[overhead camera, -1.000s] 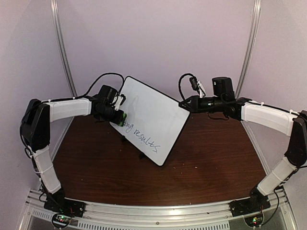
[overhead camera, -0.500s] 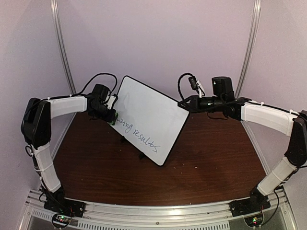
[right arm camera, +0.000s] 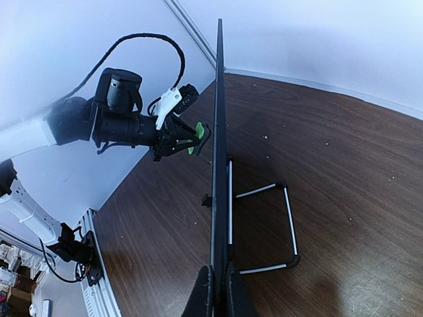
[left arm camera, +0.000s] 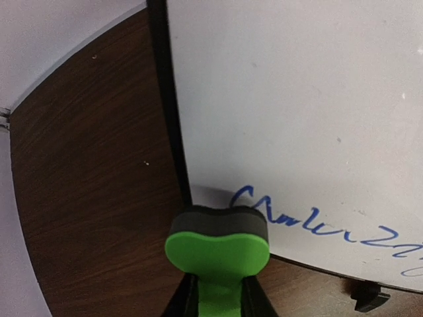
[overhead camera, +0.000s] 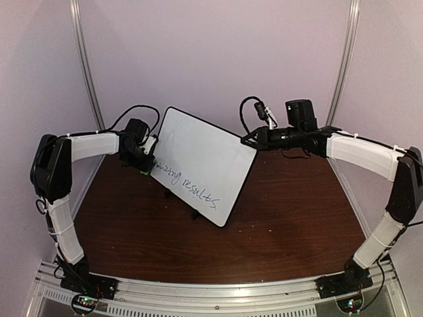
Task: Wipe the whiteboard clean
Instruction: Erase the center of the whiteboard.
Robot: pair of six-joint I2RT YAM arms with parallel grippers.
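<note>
- Large white rectangular whiteboard (overhead camera: 201, 152) with a thin black frame stands propped up mid-table between the two arms, face turned toward the near left.
- Change: the left gripper (overhead camera: 145, 165) has slid left off the board face. A second ago it sat over the start of the writing; now it hangs just beside the left frame edge.
- That claw is clamped tight on a green-backed, black-felt eraser block (left arm camera: 217, 244). The felt sits at the frame near the lower left corner, not on the ink.
- Blue handwriting (overhead camera: 188, 179) runs along the lower part of the board, all but the start readable. My read: that pass took nothing off, so the erasing is barely begun.
- Right gripper (right arm camera: 215, 290) is pinched shut on the board's far right corner, steadying it. Arm and board have both shifted slightly left.
- Around: dark brown wooden table (overhead camera: 297, 218), silver rod stand (right arm camera: 264, 228) behind the board.
- In the way, I'd say: the raised frame lip on re-entry. The board is held at one corner only, so a hard push could swing it.
</note>
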